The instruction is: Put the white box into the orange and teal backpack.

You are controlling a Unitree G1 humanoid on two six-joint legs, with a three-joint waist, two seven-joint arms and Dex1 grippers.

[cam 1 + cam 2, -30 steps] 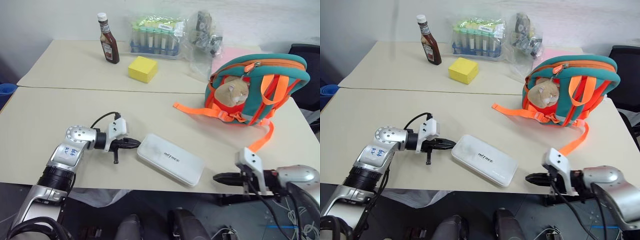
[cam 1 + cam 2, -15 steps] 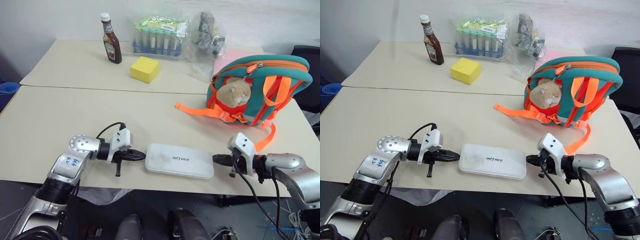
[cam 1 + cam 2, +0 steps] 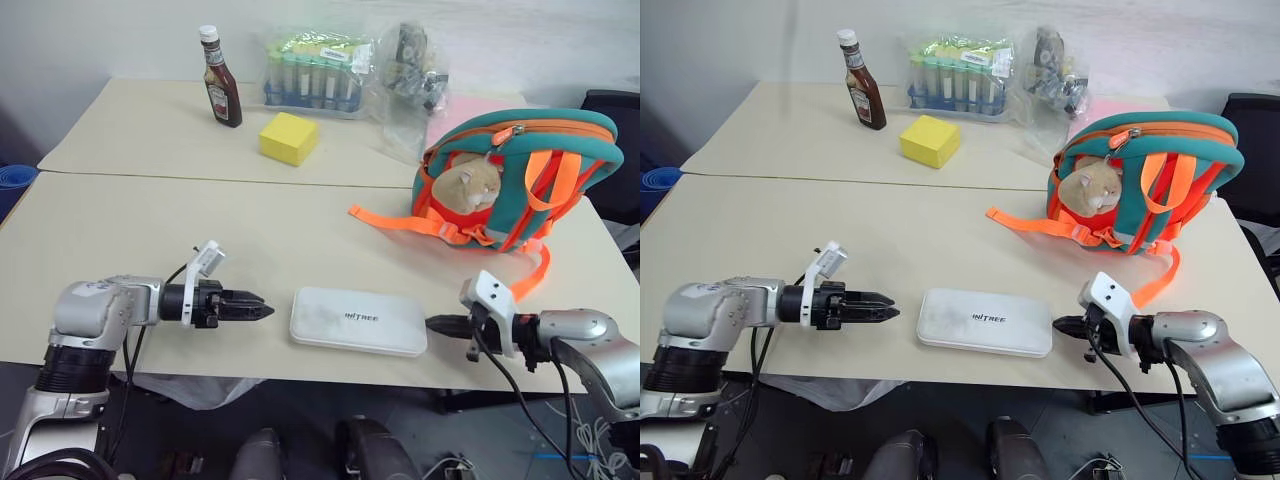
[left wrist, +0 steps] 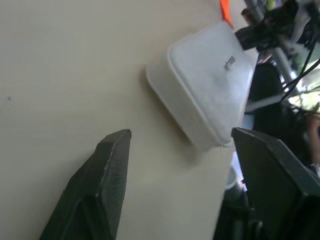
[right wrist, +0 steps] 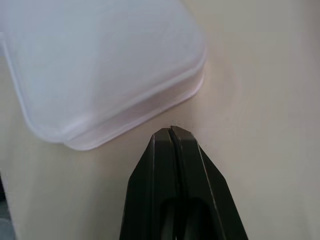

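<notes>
Two pale beige benches (image 3: pixel 120 230) stand pushed together, seam running left to right, against a plain light wall. White box (image 3: pixel 985 322) lies flat near the front edge of the near bench, long side parallel to that edge. Small dark lettering on its lid reads roughly "INITREE"; first letters not crisp.

Left hand (image 3: pixel 262 310) sits just left of the box, pointing right at its short end, a small gap between. In the left wrist view its fingers (image 4: pixel 107 175) stand wide apart, nothing between them, the box's end ahead. Blue handwriting that this arm carries cannot be read here.

Right hand (image 3: pixel 1060 324) points left at the box's right end, tips pressed fully together, holding nothing. In the right wrist view the tip (image 5: pixel 171 135) is just beside the box's rounded corner; contact cannot be told.

Orange and teal backpack (image 3: pixel 520 175) stands on the right side of the near bench, well apart from the box, tan plush animal head (image 3: pixel 468 185) facing front, orange straps (image 3: pixel 395 220) trailing across the bench towards the left and down near the right arm.

Far bench: brown sauce bottle (image 3: pixel 222 78) with white cap, label unreadable; yellow block (image 3: pixel 287 138); clear bag of capped tubes (image 3: pixel 310 72); a second clear bag with dark items (image 3: pixel 410 75); pink sheet (image 3: pixel 455 112) behind the backpack. Blue object (image 3: pixel 12 178) at far left edge. Dark chair (image 3: pixel 615 110) at far right.
</notes>
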